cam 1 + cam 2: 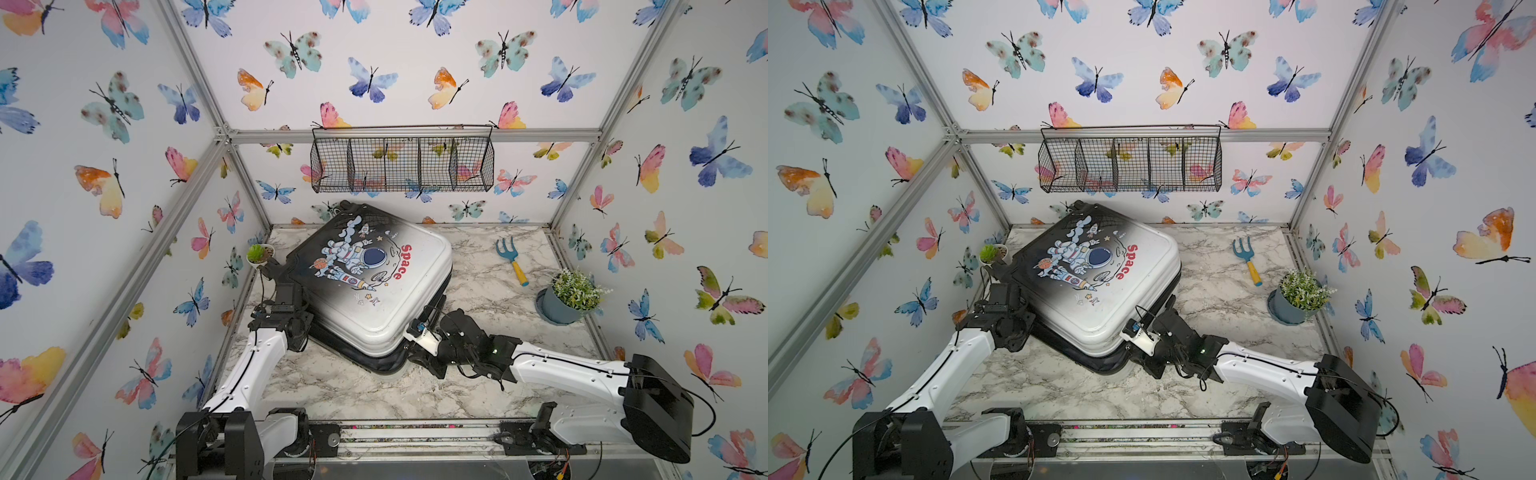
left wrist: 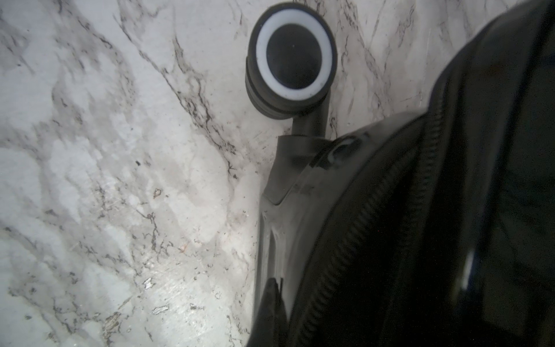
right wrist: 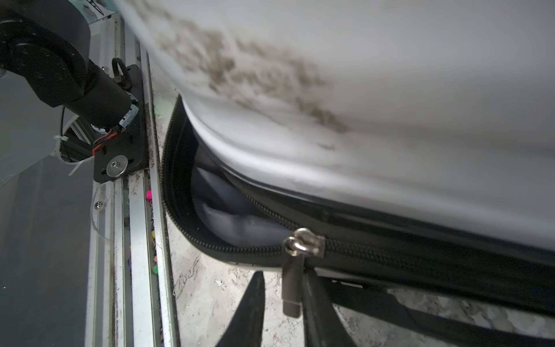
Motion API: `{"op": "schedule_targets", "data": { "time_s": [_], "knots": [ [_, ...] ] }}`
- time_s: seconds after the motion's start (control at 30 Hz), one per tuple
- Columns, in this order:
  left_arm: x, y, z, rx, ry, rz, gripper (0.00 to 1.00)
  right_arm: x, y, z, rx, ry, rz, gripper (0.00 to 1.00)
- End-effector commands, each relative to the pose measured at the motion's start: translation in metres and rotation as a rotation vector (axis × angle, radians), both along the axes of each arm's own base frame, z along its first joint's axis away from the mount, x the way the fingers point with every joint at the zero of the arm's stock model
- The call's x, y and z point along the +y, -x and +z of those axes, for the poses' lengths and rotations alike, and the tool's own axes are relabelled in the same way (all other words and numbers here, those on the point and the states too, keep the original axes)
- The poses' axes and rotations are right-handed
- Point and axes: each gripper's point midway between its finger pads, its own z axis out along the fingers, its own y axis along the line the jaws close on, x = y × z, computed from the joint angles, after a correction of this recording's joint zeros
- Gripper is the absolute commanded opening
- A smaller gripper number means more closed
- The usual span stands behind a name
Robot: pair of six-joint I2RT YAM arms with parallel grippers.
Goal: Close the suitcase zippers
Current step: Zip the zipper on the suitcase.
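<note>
we see the suitcase, right jaws spread around its zipper pull at five o'clock, left jaws pressed together at nine o'clock

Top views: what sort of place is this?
Probably a staged robot test cell, not a home: aluminium frame with butterfly-print walls, marble-look tabletop, left arm and right arm on a front rail.

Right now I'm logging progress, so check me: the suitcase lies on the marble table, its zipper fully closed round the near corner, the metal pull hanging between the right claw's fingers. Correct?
Not fully closed: the right wrist view shows the zipper gaping open past the metal pull at that corner of the suitcase, grey lining showing. The rest is right.
</note>
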Motion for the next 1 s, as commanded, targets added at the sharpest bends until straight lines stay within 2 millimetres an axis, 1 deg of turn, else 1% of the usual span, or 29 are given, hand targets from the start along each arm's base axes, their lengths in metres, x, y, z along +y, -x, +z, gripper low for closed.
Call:
{"op": "schedule_targets", "data": {
  "time_s": [0.0, 0.07, 0.13, 0.2, 0.3, 0.4, 0.47, 0.5, 0.6, 0.67, 0.73, 0.8, 0.9, 0.97],
  "knots": [
    [-0.044, -0.027, 0.043, -0.143, 0.228, -0.076, 0.00, -0.012, -0.027, -0.023, -0.043, 0.099, -0.132, 0.27],
    [-0.045, -0.028, 0.043, -0.141, 0.229, -0.078, 0.00, -0.011, -0.027, -0.024, -0.034, 0.108, -0.133, 0.27],
    [-0.045, -0.028, 0.043, -0.141, 0.231, -0.079, 0.00, -0.017, -0.033, -0.029, -0.042, 0.146, -0.172, 0.27],
    [-0.045, -0.029, 0.044, -0.145, 0.230, -0.083, 0.00, -0.020, -0.040, -0.024, -0.082, 0.145, -0.198, 0.27],
    [-0.045, -0.029, 0.042, -0.140, 0.227, -0.087, 0.00, -0.020, -0.048, -0.018, -0.117, 0.152, -0.224, 0.23],
    [-0.046, -0.029, 0.042, -0.142, 0.226, -0.092, 0.00, -0.014, -0.051, -0.002, -0.164, 0.090, -0.212, 0.23],
    [-0.045, -0.028, 0.042, -0.139, 0.221, -0.093, 0.00, -0.014, -0.053, 0.008, -0.190, 0.075, -0.215, 0.25],
    [-0.044, -0.028, 0.043, -0.139, 0.216, -0.093, 0.00, -0.015, -0.054, 0.014, -0.205, 0.063, -0.218, 0.27],
    [-0.043, -0.028, 0.043, -0.142, 0.209, -0.094, 0.00, -0.024, -0.054, 0.031, -0.247, 0.027, -0.245, 0.30],
    [-0.043, -0.029, 0.043, -0.141, 0.211, -0.097, 0.00, -0.031, -0.055, 0.035, -0.260, 0.028, -0.259, 0.32],
    [-0.042, -0.031, 0.043, -0.142, 0.207, -0.102, 0.00, -0.034, -0.055, 0.034, -0.259, 0.039, -0.251, 0.33],
    [-0.041, -0.033, 0.045, -0.147, 0.208, -0.103, 0.00, -0.035, -0.057, 0.026, -0.267, 0.080, -0.242, 0.32],
    [-0.043, -0.036, 0.048, -0.153, 0.211, -0.112, 0.00, -0.032, -0.060, 0.020, -0.279, 0.118, -0.206, 0.32],
    [-0.043, -0.037, 0.050, -0.153, 0.211, -0.113, 0.00, -0.030, -0.057, 0.016, -0.272, 0.130, -0.168, 0.32]
  ]
}}
